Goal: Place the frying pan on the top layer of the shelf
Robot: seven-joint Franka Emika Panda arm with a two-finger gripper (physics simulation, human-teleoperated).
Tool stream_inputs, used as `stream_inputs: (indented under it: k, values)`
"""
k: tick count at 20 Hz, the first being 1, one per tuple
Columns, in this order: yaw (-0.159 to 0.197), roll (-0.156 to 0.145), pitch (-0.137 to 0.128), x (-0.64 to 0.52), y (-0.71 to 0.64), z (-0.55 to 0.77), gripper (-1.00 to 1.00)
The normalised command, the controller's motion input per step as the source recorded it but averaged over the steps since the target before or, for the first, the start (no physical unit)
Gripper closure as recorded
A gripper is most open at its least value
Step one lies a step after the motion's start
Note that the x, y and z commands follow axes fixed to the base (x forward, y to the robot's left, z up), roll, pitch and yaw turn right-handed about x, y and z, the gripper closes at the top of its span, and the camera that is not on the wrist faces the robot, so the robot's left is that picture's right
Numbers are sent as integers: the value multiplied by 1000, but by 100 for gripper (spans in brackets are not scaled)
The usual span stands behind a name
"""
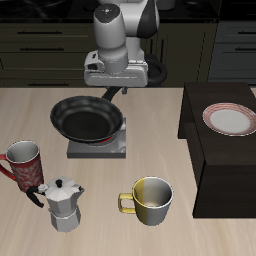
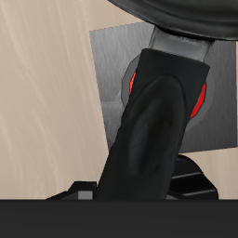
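The frying pan [image 1: 88, 119] is held up by its handle above the grey burner plate [image 1: 97, 148] toward the back of the desk [image 1: 110, 225], its round black bowl covering most of the plate so that only the plate's front strip and a sliver of red coil show beneath it. The pan's handle runs back from the bowl toward the arm, and the end effector [image 1: 111, 93] is directly over that handle, with a fingertip showing below the hand, just right of the handle; the fingers are closed on the handle. The wrist view is filled by the long black handle [image 2: 149, 130] seen close up, with the grey plate [image 2: 112, 65] and red coil edges [image 2: 136, 82] behind it; the fingers show on either side of the handle, just above the dark band along one border. The shelf [image 1: 222, 160] stands at the desk's side edge, well apart from the pan, cut off by the frame; a plate [image 1: 232, 119] rests on its top. Near the desk's front edge stand a red mug [image 1: 24, 160], a moka pot [image 1: 65, 204] and a yellow mug [image 1: 150, 200].
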Motion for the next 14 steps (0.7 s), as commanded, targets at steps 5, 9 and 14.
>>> stream_inputs:
  k: [5, 9, 14]
  values:
    - [109, 11, 4, 41, 75, 30, 100]
    - [91, 32, 0, 23, 125, 47, 100]
    - [71, 3, -2, 46, 74, 62, 100]
